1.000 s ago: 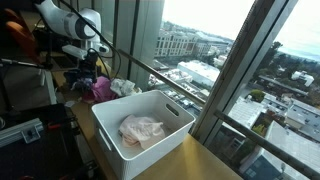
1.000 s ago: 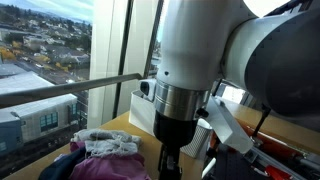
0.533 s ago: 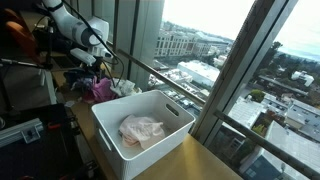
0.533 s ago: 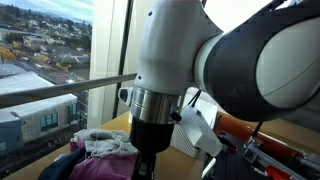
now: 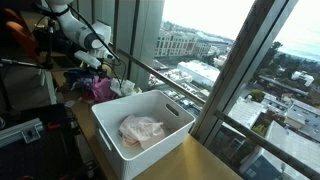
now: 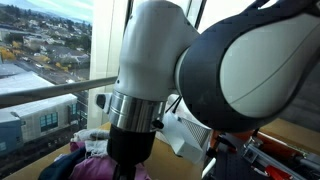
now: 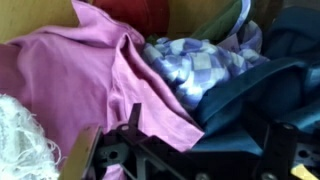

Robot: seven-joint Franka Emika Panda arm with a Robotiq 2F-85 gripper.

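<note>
Magenta cloth (image 7: pixel 70 70) lay mid-left beneath my gripper (image 7: pixel 183 156), jaws fully apart, empty; closing, I feared, might snag the blue garment (image 7: pixel 270 85) too.

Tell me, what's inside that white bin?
A crumpled pale pink cloth lies in the bin. Whatever is beneath the cloth is covered, so it cannot be seen.

My arm (image 6: pixel 200 90) fills an exterior view and hides part of the clothes pile (image 6: pixel 92 150) and most of the white bin (image 6: pixel 188 135), while in the wrist view the gripper (image 7: pixel 180 158) is dim, blurred and cut off by the bottom edge, and the white knit (image 7: pixel 20 135) by the left.
</note>
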